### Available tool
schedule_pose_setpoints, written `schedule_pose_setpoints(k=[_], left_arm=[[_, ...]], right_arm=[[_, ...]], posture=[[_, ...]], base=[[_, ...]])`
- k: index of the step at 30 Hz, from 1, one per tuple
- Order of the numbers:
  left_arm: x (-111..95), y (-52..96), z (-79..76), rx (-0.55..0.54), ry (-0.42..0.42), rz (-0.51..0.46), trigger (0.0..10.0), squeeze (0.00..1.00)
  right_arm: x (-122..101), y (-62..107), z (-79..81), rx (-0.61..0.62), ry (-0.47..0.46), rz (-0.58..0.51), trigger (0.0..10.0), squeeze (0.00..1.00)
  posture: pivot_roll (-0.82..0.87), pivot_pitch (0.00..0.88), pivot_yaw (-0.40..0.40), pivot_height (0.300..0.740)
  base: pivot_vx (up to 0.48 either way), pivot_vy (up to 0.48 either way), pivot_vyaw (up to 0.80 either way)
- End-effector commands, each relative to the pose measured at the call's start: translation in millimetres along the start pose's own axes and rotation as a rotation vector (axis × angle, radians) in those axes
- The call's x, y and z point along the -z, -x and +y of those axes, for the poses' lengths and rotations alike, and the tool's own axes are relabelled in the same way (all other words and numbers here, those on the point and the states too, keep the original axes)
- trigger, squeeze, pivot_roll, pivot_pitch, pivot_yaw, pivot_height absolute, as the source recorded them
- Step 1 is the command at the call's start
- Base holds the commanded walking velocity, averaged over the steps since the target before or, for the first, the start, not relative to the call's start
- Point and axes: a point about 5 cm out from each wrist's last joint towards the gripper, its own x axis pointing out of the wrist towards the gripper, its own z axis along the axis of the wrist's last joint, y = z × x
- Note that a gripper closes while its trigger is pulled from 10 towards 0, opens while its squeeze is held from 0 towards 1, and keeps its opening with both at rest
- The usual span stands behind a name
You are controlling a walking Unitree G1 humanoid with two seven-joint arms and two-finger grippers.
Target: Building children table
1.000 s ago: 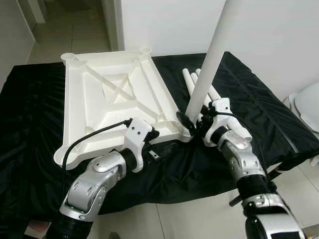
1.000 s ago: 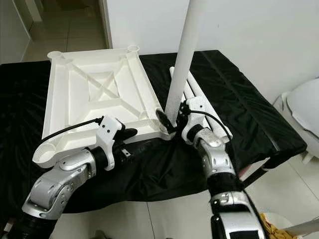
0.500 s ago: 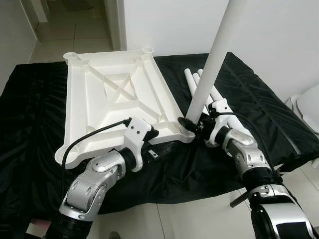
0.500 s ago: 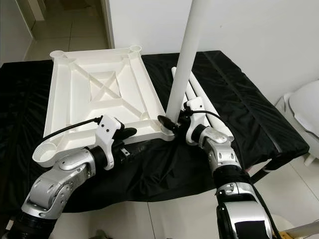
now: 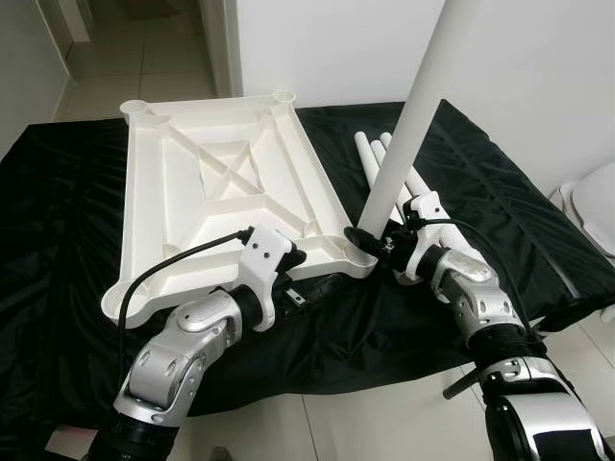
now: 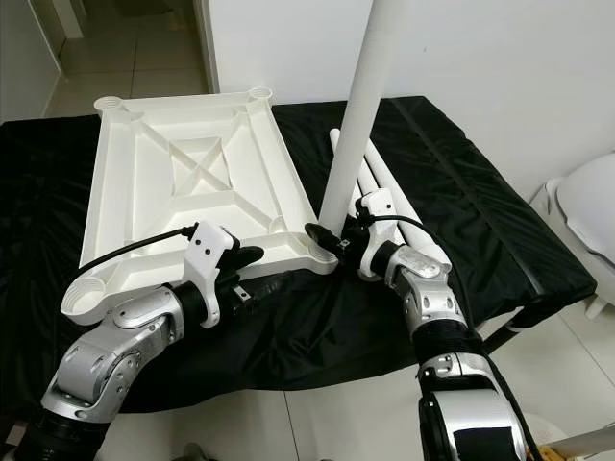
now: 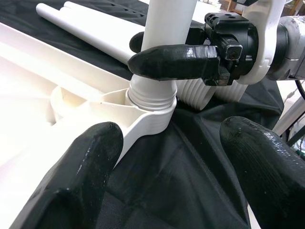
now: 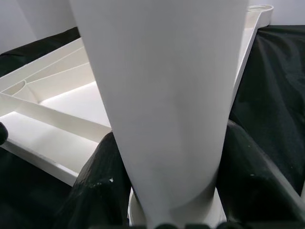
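A white children's table top lies upside down on a surface draped in black cloth. One white leg stands upright, slightly tilted, in the socket at the top's near right corner. My right gripper is shut on that leg just above the socket; its fingers press both sides of the tube. My left gripper hovers at the top's near edge, just left of that corner. It is open, and its fingers are spread wide with nothing held.
Several spare white legs lie side by side on the cloth behind my right gripper. A white rounded object stands past the cloth's right edge. A white wall rises behind, with a tiled doorway at the far left.
My right forearm has swung lower and outward while its gripper stayed on the leg at the socket. The left arm has kept its place. The view shifted slightly.
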Motion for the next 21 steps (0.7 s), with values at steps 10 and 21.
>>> schedule_pose_setpoints(k=[10, 21], left_arm=[[0, -0.4, -3.2, 0.006, 0.002, 0.003, 10.0, 0.0], [1, -2.3, -5.5, 0.017, 0.003, 0.002, 10.0, 0.0]], right_arm=[[8, -10.0, 14.6, 0.152, -0.036, 0.006, 10.0, 0.0], [4, -15.0, 18.3, 0.359, -0.078, -0.025, 10.0, 0.0]], posture=[[-0.03, 0.044, -0.024, 0.74], [-0.04, 0.033, -0.03, 0.74]], base=[[0.0, 0.0, 0.0], [0.0, 0.0, 0.0]])
